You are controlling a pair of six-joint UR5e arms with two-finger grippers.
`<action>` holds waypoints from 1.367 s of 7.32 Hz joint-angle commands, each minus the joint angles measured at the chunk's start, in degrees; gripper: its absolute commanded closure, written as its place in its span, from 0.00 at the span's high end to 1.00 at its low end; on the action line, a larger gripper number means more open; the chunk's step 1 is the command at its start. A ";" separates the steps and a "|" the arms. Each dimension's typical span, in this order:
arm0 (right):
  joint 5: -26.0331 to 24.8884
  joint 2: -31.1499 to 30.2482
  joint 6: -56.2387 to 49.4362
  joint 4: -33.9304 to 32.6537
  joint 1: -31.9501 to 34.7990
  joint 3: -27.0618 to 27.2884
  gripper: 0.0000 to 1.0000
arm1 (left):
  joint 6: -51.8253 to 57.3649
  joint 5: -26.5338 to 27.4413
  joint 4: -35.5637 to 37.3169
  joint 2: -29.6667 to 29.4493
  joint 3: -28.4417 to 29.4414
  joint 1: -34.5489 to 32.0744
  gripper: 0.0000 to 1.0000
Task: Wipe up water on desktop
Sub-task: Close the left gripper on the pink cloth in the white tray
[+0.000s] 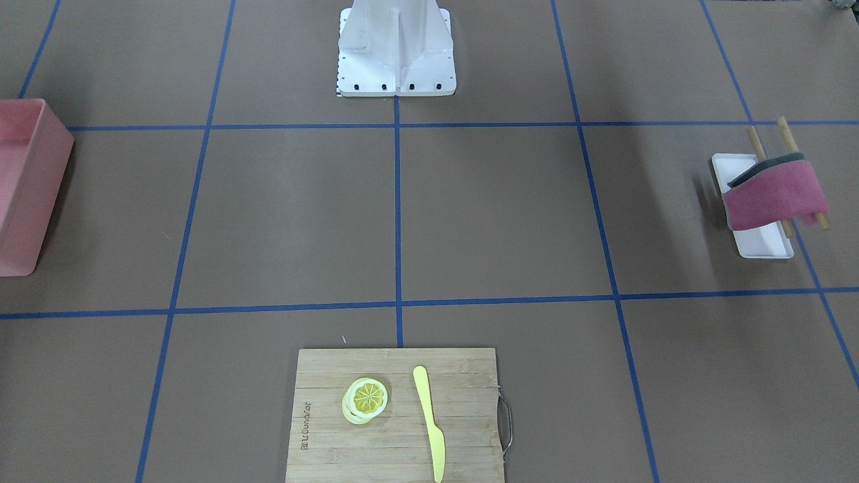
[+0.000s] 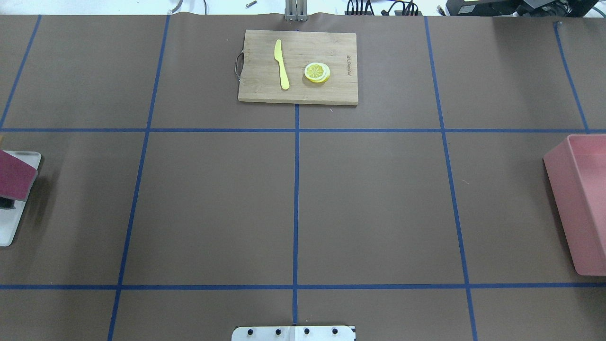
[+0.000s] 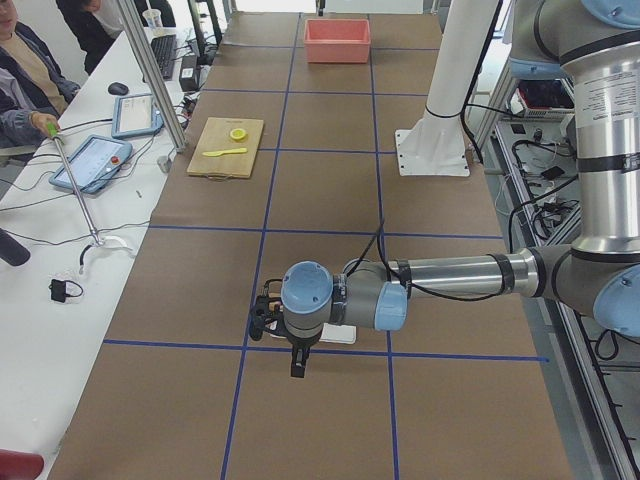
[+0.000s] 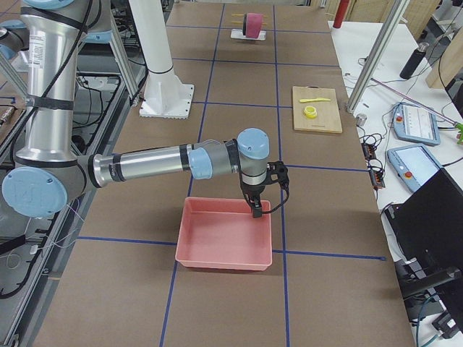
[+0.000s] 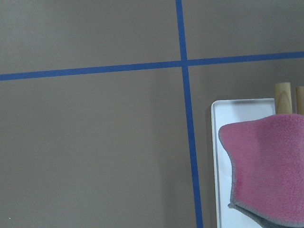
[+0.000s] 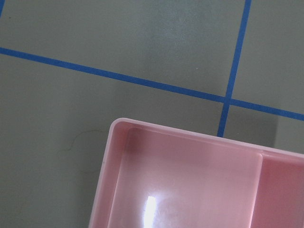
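Observation:
The desktop [image 1: 503, 215] is a flat brown surface crossed by blue tape lines; no water shows on it in any view. A pink cloth [image 1: 775, 194] hangs over a wooden rack above a white tray [image 1: 765, 245] at the robot's left end, and it also shows in the left wrist view [image 5: 266, 166]. My left gripper [image 3: 298, 366] hangs over the desktop beside that tray, seen only from the side, so I cannot tell if it is open or shut. My right gripper [image 4: 257, 210] hangs over the rim of the pink bin [image 4: 224, 242]; I cannot tell its state either.
A bamboo cutting board [image 2: 298, 90] with lemon slices [image 2: 317, 72] and a yellow knife [image 2: 281, 64] lies at the far middle edge. The pink bin [image 2: 582, 203] stands at the robot's right end. The white robot base [image 1: 396, 47] stands at the near middle.

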 commanded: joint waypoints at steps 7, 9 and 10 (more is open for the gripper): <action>-0.42 0.45 0.09 0.00 0.10 -0.30 1.00 | -0.50 0.48 -0.61 -0.85 -0.96 -0.33 0.98; -0.60 0.63 0.09 0.00 0.01 -0.39 1.00 | -0.24 0.83 -0.79 -0.06 -2.38 -0.15 0.98; -0.60 0.72 0.09 0.09 0.01 -0.91 1.00 | -0.49 0.92 -1.23 -0.23 -1.16 -0.15 0.98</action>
